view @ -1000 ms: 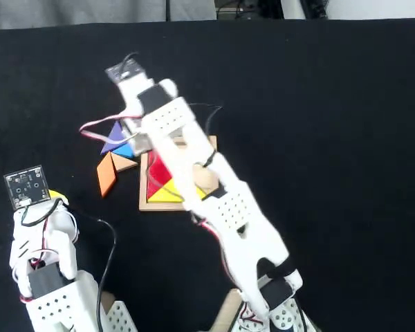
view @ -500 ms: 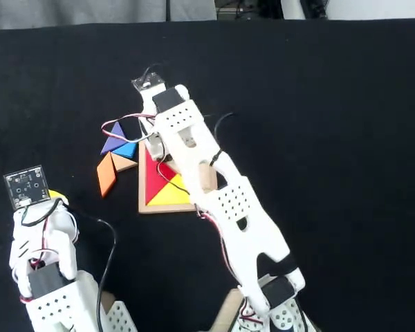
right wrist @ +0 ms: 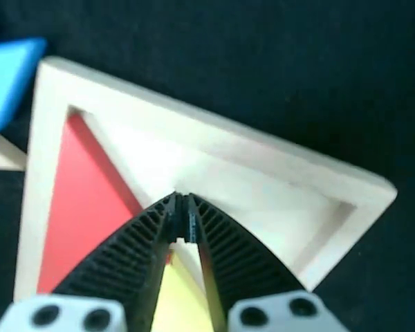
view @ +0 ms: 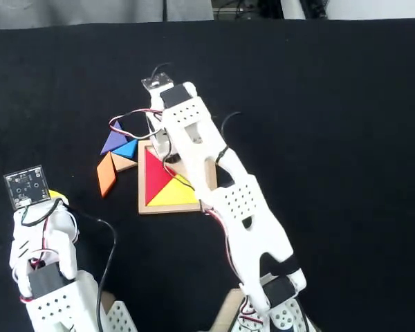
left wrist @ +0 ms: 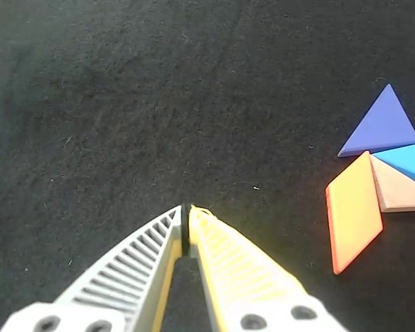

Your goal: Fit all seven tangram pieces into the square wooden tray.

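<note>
The square wooden tray (view: 144,206) lies mid-table with a red triangle (view: 155,181) along its left side and a yellow triangle (view: 176,197) along its front. My right arm (view: 194,138) stretches over the tray. Its gripper (right wrist: 182,207) is shut and empty, tips over the tray (right wrist: 214,138) floor where the red triangle (right wrist: 79,187) meets the yellow one (right wrist: 176,304). Left of the tray lie a purple triangle (view: 114,140), blue triangle (view: 126,149), tan triangle (view: 124,163) and orange parallelogram (view: 106,174). My left gripper (left wrist: 187,211) is shut above bare cloth, short of the orange parallelogram (left wrist: 353,211).
The table is covered in black cloth. My left arm (view: 41,235) sits at the front left, well away from the pieces. The right arm's body hides the tray's right half in the high view. Wires (view: 128,119) loop over the purple triangle.
My right arm has swung right, from above the loose pieces to over the tray, uncovering the red and yellow triangles. The left arm has kept still.
</note>
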You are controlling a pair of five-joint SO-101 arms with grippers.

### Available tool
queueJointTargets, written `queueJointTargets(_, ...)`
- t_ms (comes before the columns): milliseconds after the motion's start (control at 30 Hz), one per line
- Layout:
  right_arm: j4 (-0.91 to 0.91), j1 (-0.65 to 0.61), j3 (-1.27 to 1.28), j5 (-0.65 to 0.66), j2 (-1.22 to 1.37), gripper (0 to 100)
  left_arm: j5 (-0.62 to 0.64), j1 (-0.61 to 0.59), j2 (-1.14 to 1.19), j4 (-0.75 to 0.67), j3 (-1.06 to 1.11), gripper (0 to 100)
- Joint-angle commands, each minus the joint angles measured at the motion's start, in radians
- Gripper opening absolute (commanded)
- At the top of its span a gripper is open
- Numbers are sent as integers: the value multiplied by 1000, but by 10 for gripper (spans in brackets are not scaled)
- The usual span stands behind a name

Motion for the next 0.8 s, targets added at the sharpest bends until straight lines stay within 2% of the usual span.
queueJointTargets(0,37,12,134,5,-119,10,-2,13,-3,3,19,33)
queueJointTargets(300,23,18,367,5,-340,10,-2,13,-3,3,19,33)
queueJointTargets(433,35,117,315,5,-470,10,14,2,-5,3,-8,34)
queueJointTargets(533,35,209,326,5,-639,10,144,2,-5,51,-58,40)
queueJointTargets(600,35,245,389,21,-760,10,207,2,-5,103,-82,87)
queueJointTargets(700,35,256,555,66,-954,10,173,2,-5,124,-79,171)
queueJointTargets(767,23,255,687,89,-1084,10,100,5,-5,123,-61,180)
